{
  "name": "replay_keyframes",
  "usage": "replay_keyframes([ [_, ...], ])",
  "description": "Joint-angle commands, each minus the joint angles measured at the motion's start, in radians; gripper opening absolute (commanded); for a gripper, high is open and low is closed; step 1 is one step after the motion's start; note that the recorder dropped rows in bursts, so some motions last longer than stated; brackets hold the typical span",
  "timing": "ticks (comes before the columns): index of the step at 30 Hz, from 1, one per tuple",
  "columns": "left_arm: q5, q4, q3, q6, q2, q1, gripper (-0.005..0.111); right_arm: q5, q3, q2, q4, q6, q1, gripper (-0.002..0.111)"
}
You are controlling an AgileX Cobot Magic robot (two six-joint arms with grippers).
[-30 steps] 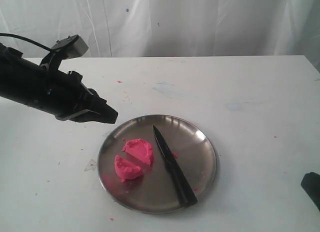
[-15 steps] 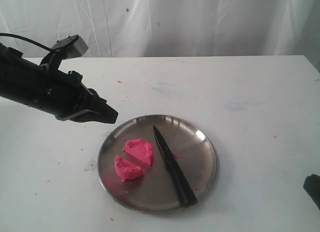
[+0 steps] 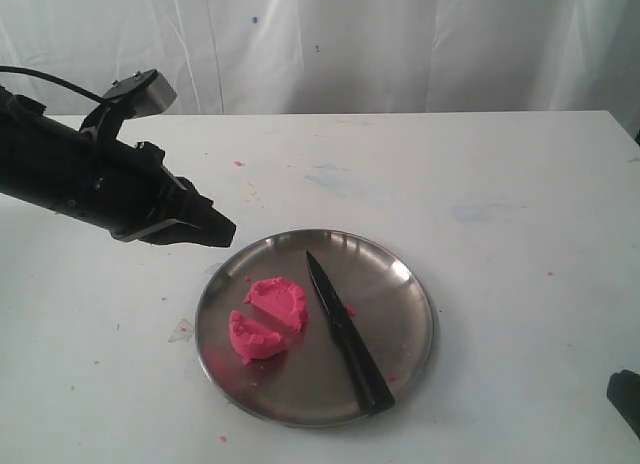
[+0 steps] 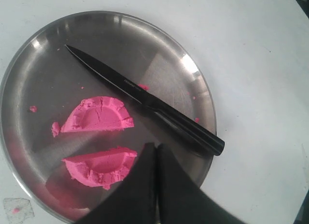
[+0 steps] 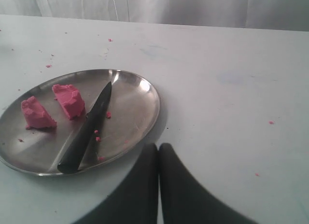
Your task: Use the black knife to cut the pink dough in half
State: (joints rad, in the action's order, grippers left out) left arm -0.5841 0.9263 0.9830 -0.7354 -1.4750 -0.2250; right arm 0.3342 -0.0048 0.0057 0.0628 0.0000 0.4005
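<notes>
- Exterior view showed the dough already in two half-moon pieces, lying apart on the left part of the plate, so the cut looked done.
- The knife lay flat on the plate just right of the pieces, tip toward the far rim, handle at the near rim; nothing held it, which reads as set down after the cut.
- The left pincer hung above the table just off the plate's far-left rim, fingers pressed together on nothing. Its wrist view looked down on both halves and the knife, likely a backed-off pose.
- The right pincer was also closed and empty, well clear at the near right edge of the table, only a dark corner visible in the exterior view.
- Pink crumbs dotted the plate and table; nothing blocked either arm.
</notes>
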Motion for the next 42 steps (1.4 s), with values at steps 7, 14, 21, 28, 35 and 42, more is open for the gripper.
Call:
replay_keyframes([
  [7, -0.013, 0.012, -0.006, -0.001, 0.009, -0.007, 0.0, 0.001, 0.005, -0.006, -0.01, 0.006, -0.002, 0.0],
  [14, -0.013, 0.012, -0.006, -0.001, 0.009, -0.007, 0.0, 0.001, 0.005, -0.006, -0.01, 0.006, -0.002, 0.0],
  [21, 0.008, 0.012, -0.03, -0.001, 0.003, -0.007, 0.0, 0.001, 0.005, -0.006, -0.01, 0.0, -0.002, 0.0],
  [28, 0.222, -0.27, -0.208, -0.001, 0.111, -0.041, 0.0, 0.001, 0.005, -0.006, -0.012, 0.0, -0.002, 0.0],
  [35, 0.288, -0.362, -0.38, -0.001, 0.406, -0.085, 0.0, 0.001, 0.005, -0.006, -0.012, 0.0, -0.002, 0.0],
  [42, 0.287, -0.359, -0.396, -0.001, 0.701, -0.085, 0.0, 0.001, 0.005, -0.006, -0.012, 0.0, -0.002, 0.0],
])
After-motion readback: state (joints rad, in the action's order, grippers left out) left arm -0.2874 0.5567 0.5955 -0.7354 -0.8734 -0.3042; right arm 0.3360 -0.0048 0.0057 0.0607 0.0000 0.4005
